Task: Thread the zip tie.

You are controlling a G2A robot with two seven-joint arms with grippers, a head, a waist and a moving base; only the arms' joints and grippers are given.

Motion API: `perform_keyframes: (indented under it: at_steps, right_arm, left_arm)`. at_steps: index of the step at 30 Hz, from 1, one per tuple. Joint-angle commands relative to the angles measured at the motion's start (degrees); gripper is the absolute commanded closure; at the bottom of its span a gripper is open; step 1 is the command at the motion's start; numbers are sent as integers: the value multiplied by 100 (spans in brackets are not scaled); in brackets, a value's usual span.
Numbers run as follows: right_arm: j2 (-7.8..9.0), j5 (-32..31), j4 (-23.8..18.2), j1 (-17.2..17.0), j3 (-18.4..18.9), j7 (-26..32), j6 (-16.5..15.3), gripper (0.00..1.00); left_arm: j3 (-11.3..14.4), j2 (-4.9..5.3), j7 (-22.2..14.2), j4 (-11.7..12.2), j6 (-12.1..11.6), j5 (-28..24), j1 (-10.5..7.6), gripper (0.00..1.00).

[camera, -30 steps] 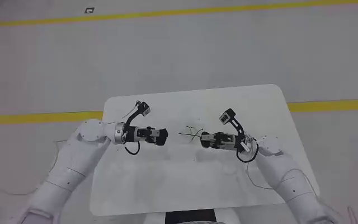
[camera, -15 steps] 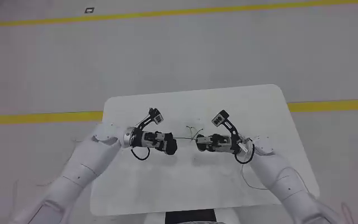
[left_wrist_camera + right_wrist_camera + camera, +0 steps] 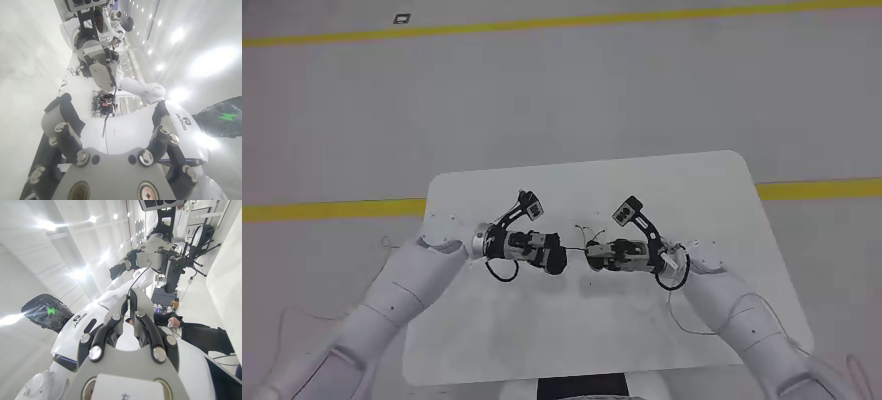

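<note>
A thin black zip tie (image 3: 572, 245) hangs in the air over the middle of the white table (image 3: 702, 200). My right gripper (image 3: 130, 293) is shut on one end of it, and the free tail (image 3: 139, 275) points at my left gripper (image 3: 151, 260). In the left wrist view my left gripper (image 3: 112, 101) is open wide, and the zip tie (image 3: 105, 121) runs down between its fingers without touching them. From above, the left gripper (image 3: 558, 254) and right gripper (image 3: 590, 254) face each other a short gap apart.
A few loose black zip ties (image 3: 588, 232) lie on the table just behind the two grippers. The table's front edge (image 3: 542, 378) is close to the robot, and bare tabletop spreads out to both sides.
Both arms have moved toward each other over the table's middle. The left gripper travelled farther, to the right, and now straddles the zip tie's tail. The right gripper keeps its hold.
</note>
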Motion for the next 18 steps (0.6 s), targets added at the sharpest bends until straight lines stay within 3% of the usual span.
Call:
perform_keyframes:
  at_steps: [1, 13, 14, 16, 18]
  right_arm:
    - [5, -108, -123, -56, 6, -251, 31, 100]
    - [20, -594, -362, -176, 17, -729, -29, 100]
    - [23, -649, -370, -183, 22, -768, -40, 100]
    - [31, -772, -390, -201, 37, -867, -69, 100]
    - [36, -851, -409, -221, 45, -935, -76, 100]
  left_arm:
    - [-7, -1, 187, -103, 14, 58, 53, 0]
    - [-110, -11, 125, 2, -5, 85, 133, 0]
    - [-118, -11, 121, 3, -5, 93, 138, 7]
    - [-136, -11, 118, 9, 0, 111, 148, 35]
    - [-151, -11, 120, 7, 10, 127, 155, 51]
